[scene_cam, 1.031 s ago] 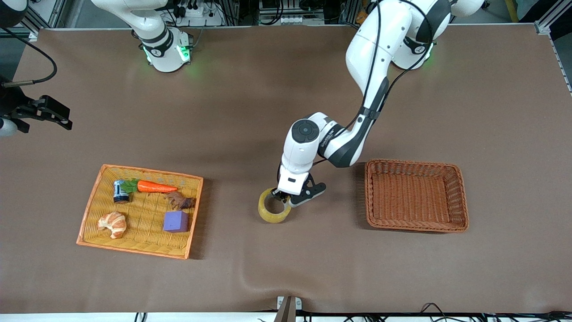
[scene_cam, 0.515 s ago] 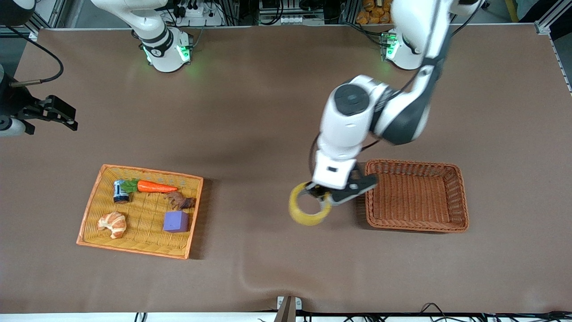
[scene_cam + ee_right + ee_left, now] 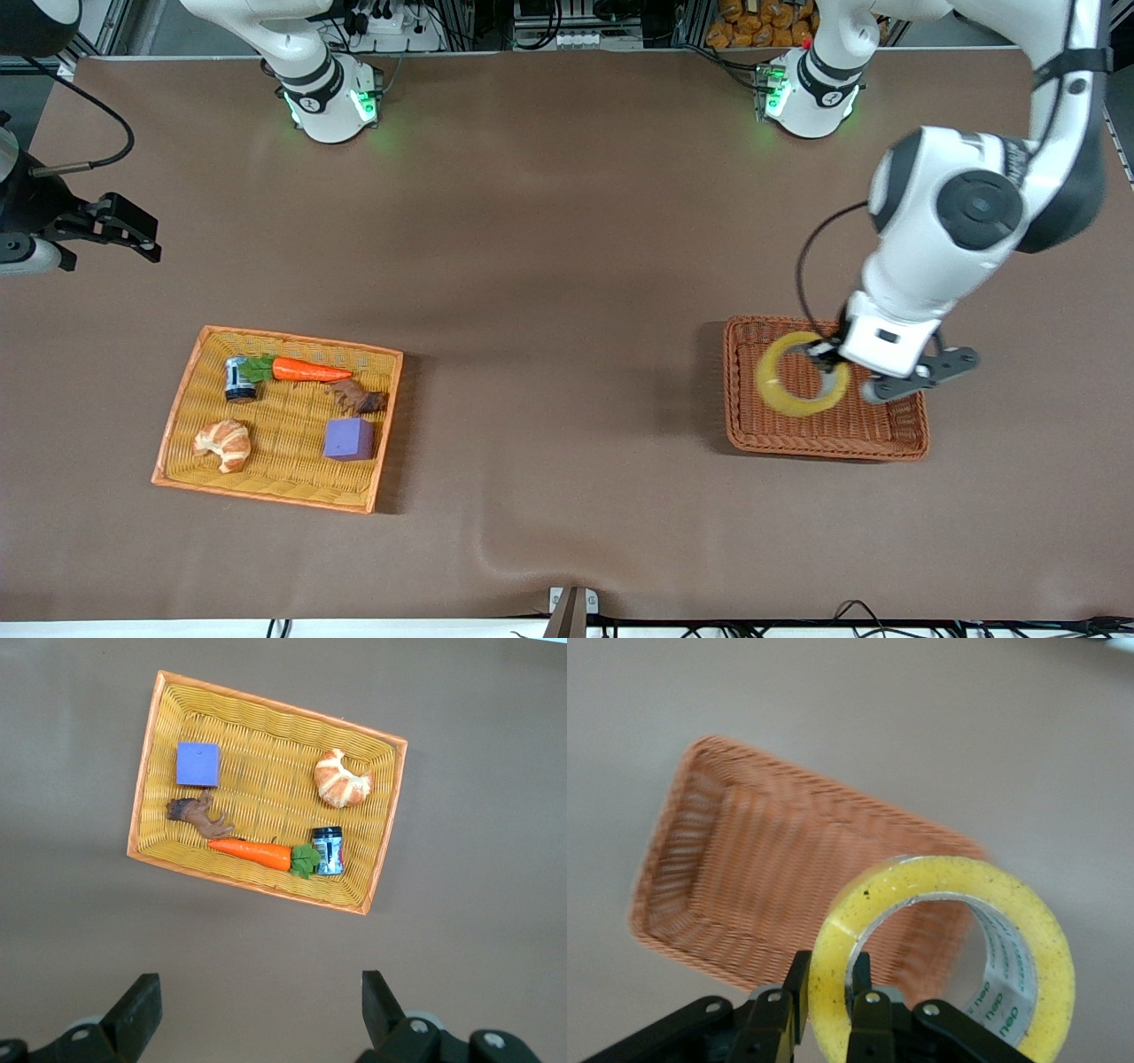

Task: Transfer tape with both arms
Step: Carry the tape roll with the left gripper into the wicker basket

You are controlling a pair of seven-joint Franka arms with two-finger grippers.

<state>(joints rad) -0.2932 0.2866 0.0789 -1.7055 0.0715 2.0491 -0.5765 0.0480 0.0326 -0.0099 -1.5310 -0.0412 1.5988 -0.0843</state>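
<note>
One tape (image 3: 802,373) clamped in left end effector (image 3: 828,363).

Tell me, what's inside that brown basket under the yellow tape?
Only bare weave shows in the brown basket. The tape hangs over it, held in the left gripper; the patch beneath them is covered.

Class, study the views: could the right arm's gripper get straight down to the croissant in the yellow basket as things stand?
Probably yes. The right gripper hangs open over bare table, the croissant lies uncovered in the yellow basket, and the left gripper is away holding the tape.
</note>
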